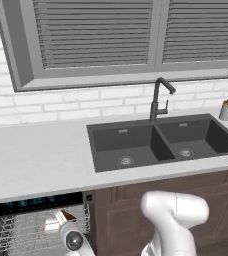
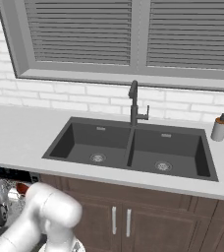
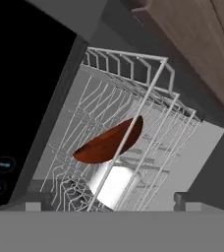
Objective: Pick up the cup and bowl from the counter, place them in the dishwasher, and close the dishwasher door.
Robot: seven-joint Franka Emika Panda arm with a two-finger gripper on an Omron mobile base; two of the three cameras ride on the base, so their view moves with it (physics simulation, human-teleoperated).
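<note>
Our claw [image 3: 106, 209] stands released over the open dishwasher [image 3: 133, 123]. Just ahead of the claw, the bowl [image 3: 109, 142] lies tilted in the rack, with the cup [image 3: 115, 184] under it. We judge only the dishwasher door remains to close.

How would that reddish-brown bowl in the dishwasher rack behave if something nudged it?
The bowl looks rigid, so it would probably slide or rock rather than bend. It sits tilted among the thin rack wires, so a push could likely tip it over or shift it sideways. Its smooth, shallow, rounded shape suggests it may slip easily from a pincer.
</note>
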